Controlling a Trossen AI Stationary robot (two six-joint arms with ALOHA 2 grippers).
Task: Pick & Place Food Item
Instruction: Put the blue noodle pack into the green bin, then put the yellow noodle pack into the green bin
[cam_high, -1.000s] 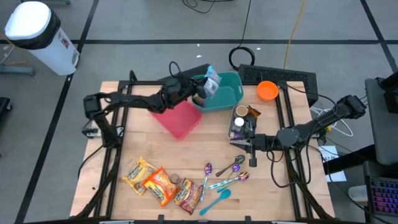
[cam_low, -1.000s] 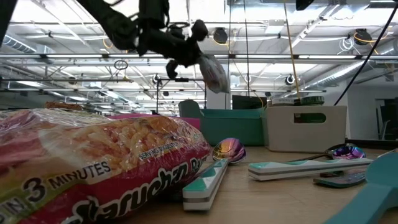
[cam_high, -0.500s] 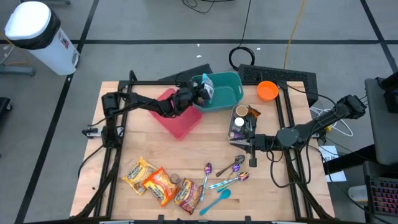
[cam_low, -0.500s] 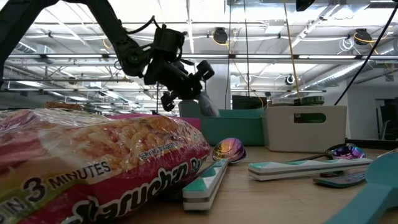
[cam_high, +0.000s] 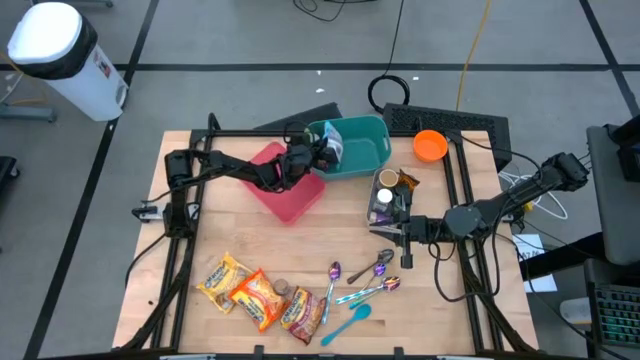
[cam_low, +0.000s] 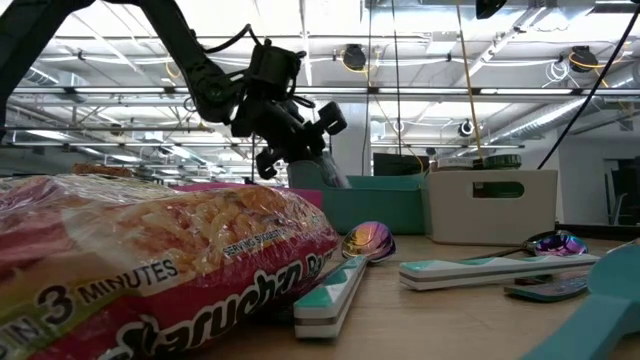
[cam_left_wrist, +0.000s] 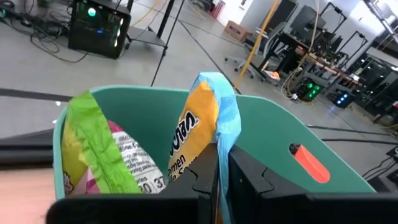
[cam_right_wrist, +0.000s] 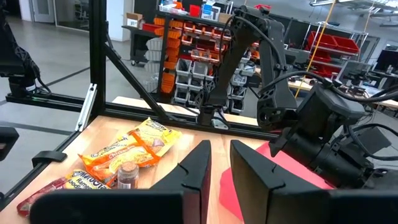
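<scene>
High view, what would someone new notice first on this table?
The left tool holds a blue and orange food packet upright in the teal bin at the table's far edge. A cluster of noodle packets lies at the near edge, beside iridescent spoons.

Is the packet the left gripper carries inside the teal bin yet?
Partly in: the packet stands within the teal bin, pinched in the left gripper.
</scene>
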